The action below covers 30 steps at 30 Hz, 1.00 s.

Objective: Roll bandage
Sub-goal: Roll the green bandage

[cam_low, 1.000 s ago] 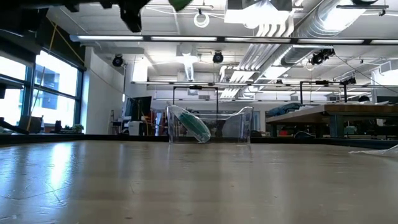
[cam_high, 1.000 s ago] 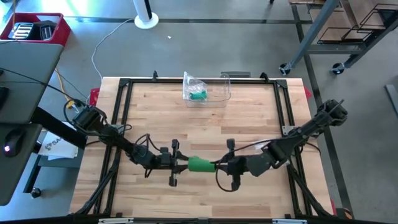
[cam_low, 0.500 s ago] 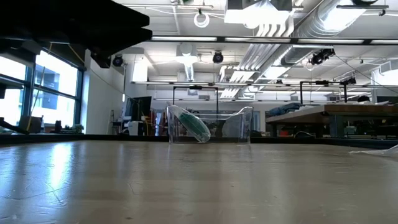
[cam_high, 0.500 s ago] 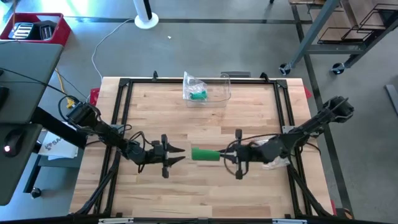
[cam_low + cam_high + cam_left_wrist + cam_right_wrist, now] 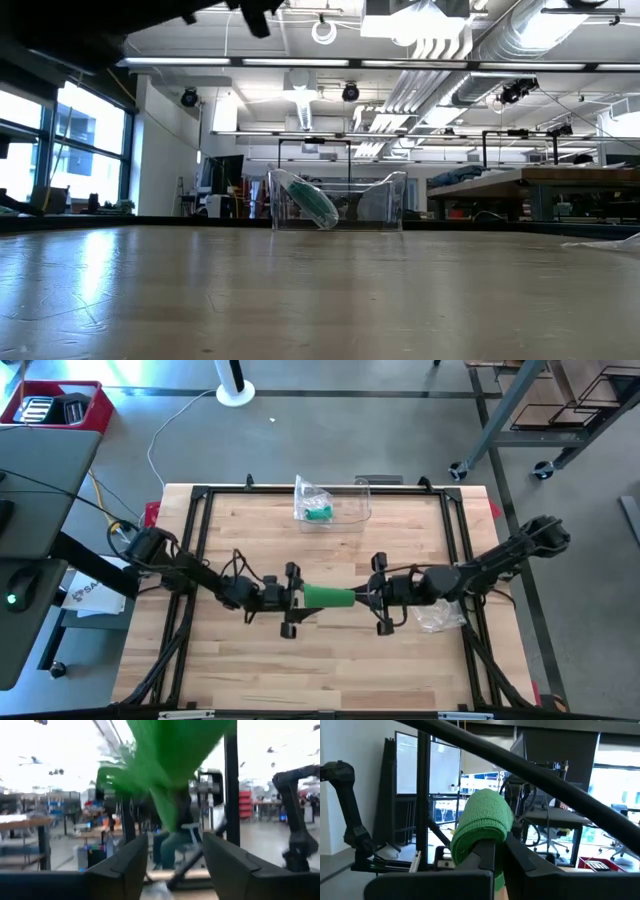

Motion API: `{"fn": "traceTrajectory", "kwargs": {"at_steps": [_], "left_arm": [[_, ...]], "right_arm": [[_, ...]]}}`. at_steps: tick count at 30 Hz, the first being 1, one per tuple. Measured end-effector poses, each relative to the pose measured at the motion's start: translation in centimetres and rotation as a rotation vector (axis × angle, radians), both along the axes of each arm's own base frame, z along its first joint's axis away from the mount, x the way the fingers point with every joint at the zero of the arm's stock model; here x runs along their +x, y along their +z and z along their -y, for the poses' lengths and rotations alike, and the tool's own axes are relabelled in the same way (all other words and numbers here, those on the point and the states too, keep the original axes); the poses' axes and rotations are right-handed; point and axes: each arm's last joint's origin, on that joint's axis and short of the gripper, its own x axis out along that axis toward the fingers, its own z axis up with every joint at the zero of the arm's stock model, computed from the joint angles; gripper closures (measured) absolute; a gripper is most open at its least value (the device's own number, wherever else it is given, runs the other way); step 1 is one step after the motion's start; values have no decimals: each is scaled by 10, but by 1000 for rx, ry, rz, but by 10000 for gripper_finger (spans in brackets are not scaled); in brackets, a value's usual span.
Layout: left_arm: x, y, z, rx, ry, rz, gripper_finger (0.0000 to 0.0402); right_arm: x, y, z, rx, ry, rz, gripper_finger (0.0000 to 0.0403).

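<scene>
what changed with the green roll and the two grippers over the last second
The left gripper let go, backed off, then returned to the green bandage roll, open. The right gripper kept it clamped and carried it up the table. The clear container stayed put.

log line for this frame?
left gripper: open, at bandage | right gripper: shut on bandage | bandage: held above table
</scene>
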Motion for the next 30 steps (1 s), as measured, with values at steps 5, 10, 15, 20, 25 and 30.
{"fn": "traceTrajectory", "kwargs": {"at_steps": [5,10,15,20,25,30], "left_arm": [[9,12,-6,-19,36,46,170],[10,15,-7,-41,46,58,153],[4,21,3,47,-72,140,155],[1,24,8,14,-6,158,155],[6,29,5,-29,74,153,159],[11,30,5,1,95,122,218]], "right_arm": [[0,-1,0,-7,0,-8,400],[-1,-1,-3,-14,9,-14,400],[-1,-2,-4,-19,14,-21,400],[-1,-2,-4,-21,13,-19,400],[-1,0,-4,-15,12,-6,400],[-2,0,-5,-12,15,2,400]]}}
